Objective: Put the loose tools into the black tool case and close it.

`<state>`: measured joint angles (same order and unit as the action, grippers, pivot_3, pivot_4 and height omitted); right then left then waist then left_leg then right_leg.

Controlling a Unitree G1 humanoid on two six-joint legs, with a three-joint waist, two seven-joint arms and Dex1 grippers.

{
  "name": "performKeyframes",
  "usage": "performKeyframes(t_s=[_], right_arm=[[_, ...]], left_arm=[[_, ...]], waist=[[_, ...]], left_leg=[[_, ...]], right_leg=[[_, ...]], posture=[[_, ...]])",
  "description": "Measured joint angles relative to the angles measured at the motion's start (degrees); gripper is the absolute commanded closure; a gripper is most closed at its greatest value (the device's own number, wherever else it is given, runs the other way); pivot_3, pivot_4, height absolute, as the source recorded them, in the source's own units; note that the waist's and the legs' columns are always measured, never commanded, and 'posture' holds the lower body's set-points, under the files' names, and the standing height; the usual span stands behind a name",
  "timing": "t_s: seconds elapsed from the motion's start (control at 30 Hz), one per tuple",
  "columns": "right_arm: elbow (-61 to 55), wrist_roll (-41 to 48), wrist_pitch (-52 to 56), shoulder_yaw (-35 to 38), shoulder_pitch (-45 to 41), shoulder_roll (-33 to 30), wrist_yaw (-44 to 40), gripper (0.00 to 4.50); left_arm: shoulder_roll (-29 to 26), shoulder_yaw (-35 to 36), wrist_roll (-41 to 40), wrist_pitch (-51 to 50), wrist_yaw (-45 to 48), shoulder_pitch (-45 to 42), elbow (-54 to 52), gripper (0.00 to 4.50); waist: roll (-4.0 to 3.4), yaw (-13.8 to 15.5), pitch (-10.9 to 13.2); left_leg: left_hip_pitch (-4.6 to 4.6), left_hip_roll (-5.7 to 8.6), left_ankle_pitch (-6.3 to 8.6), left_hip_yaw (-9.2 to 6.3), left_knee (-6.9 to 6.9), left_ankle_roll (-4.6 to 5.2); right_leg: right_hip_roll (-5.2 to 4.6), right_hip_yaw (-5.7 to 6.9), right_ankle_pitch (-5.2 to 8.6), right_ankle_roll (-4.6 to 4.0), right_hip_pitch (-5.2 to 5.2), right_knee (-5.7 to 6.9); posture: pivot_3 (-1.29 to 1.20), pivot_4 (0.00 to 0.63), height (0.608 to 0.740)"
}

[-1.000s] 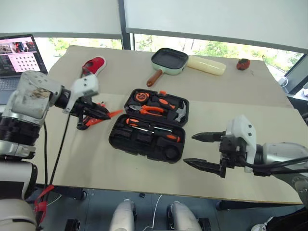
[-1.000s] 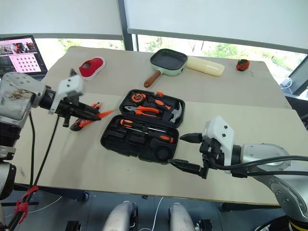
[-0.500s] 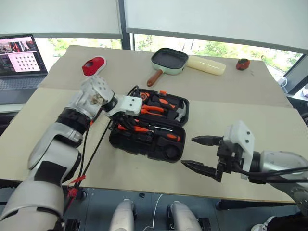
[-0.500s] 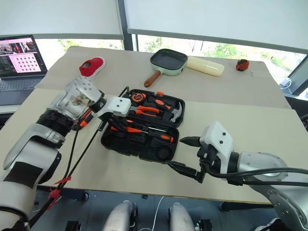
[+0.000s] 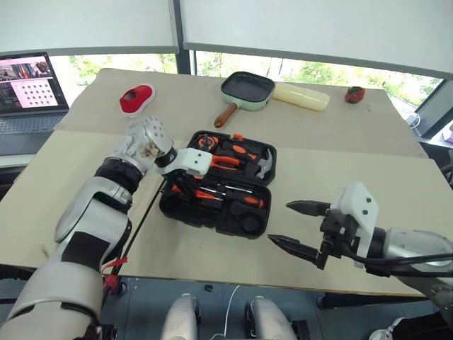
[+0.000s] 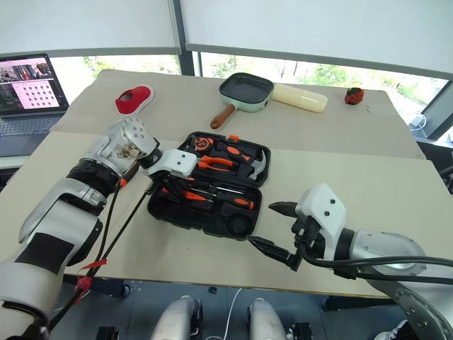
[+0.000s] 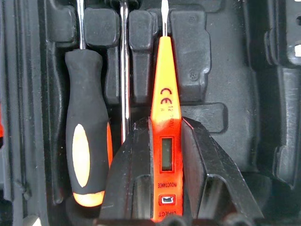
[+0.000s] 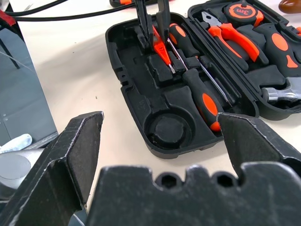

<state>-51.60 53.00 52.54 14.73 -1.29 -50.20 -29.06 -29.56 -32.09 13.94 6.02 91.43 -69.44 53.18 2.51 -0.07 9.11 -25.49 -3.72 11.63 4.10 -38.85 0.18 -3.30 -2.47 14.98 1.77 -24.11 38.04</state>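
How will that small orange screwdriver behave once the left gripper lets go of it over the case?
The orange screwdriver, pinched in the left gripper, looks like slim, rigid plastic, so probably light and stiff. Its flat-sided body seems unlikely to roll. The moulded slots of the case should likely keep it in place.

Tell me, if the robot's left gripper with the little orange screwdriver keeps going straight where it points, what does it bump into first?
Probably the black tool case. The left gripper points down into its moulded slots, so the small orange screwdriver it holds would likely touch there first.
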Motion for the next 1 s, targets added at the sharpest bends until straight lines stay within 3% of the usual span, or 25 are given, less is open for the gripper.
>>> performKeyframes(t_s=[0.03,0.1,0.27,0.53,0.63,0.83,1.0], right_arm=[[0.03,-0.01,-0.08,-0.03,-0.13,0.00,0.05,0.00],[0.06,-0.04,-0.21,-0.16,-0.22,0.00,0.25,0.00],[0.40,-0.21,-0.90,-0.68,-0.30,0.00,0.30,0.00],[1.38,-0.43,-1.32,-1.03,-0.64,-0.05,-1.18,0.00],[1.71,-0.50,-1.37,-1.03,-0.65,-0.08,-1.91,0.00],[3.55,-0.67,-1.37,-1.36,-2.61,-0.14,-2.60,0.00],[4.28,-1.09,-1.37,-2.16,-3.21,-0.27,-3.09,0.00]], left_arm=[[0.04,0.15,0.06,-0.02,0.04,0.00,0.07,4.09],[0.05,0.28,0.15,-0.12,0.42,0.01,0.07,3.09],[-1.32,-0.72,-2.08,-1.33,0.89,0.74,-0.88,1.33],[-14.35,-0.93,-22.93,-11.61,0.90,0.36,-12.74,1.33],[-15.65,1.49,-25.65,-12.34,0.90,2.49,-14.12,2.02],[-9.12,11.34,-27.61,-9.98,-4.05,11.29,-10.82,4.35],[-6.97,14.85,-26.97,-8.24,-6.31,16.55,-10.59,4.46]], waist=[[0.00,0.00,0.00],[0.00,0.00,0.00],[0.00,-0.09,0.00],[0.00,-0.32,0.01],[-0.01,-0.27,0.00],[0.00,-0.06,0.00],[0.00,-0.13,0.00]], left_leg=[[0.00,0.00,0.00,0.00,0.00,0.00],[-0.01,0.00,0.00,-0.01,0.00,0.00],[-0.05,-0.01,0.00,-0.04,0.00,0.00],[-0.06,-0.02,0.00,-0.13,-0.02,0.00],[-0.02,-0.02,0.00,-0.08,-0.04,0.00],[-0.05,-0.01,-0.01,-0.08,-0.08,0.00],[-0.04,-0.01,0.00,-0.07,-0.06,0.00]], right_leg=[[0.00,0.00,0.00,0.00,-0.01,0.00],[0.00,0.00,0.00,0.00,-0.01,0.00],[0.01,0.01,0.00,0.00,-0.06,0.02],[-0.01,0.04,0.00,0.00,-0.03,0.02],[-0.01,0.04,0.00,0.00,0.00,0.03],[-0.01,0.07,0.00,0.00,-0.01,0.03],[0.00,0.05,-0.01,0.00,-0.03,0.04]], posture=[[0.00,0.150,0.740],[0.00,0.150,0.740],[0.00,0.150,0.740],[0.00,0.150,0.740],[0.00,0.150,0.740],[0.00,0.150,0.740],[0.00,0.150,0.740]])
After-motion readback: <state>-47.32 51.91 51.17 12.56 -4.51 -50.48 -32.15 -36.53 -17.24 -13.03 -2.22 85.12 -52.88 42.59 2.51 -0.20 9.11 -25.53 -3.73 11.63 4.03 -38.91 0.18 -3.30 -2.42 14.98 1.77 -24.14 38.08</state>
